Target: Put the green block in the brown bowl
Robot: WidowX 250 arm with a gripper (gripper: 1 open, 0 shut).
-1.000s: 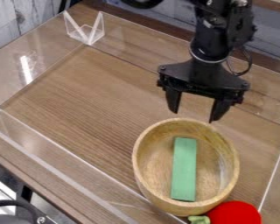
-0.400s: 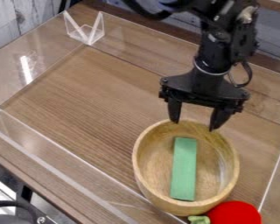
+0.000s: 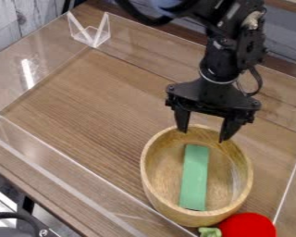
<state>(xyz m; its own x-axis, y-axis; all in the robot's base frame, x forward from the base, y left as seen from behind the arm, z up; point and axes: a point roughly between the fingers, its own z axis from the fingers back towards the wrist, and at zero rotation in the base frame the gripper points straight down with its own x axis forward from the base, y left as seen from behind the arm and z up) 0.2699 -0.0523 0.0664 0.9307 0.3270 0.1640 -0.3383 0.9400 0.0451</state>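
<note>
Only slightly shifted over the last second, the pincer (image 3: 206,130), now a little nearer the camera, above the far rim of the bowl (image 3: 154,176); seen spread, with nothing pinched between the tips; no change to the block (image 3: 195,176), lying in the bowl as before, lengthwise from the far side toward the near one, clear of the tips; bowl unmoved too, set on the worktop (image 3: 82,97) by the long edge running along the lower left of the view, with the red toy (image 3: 248,227) just outside the rim; so, by all appearances, task met and release done; best to lift straight up and back off, without catching the rim and tipping the bowl.
</note>
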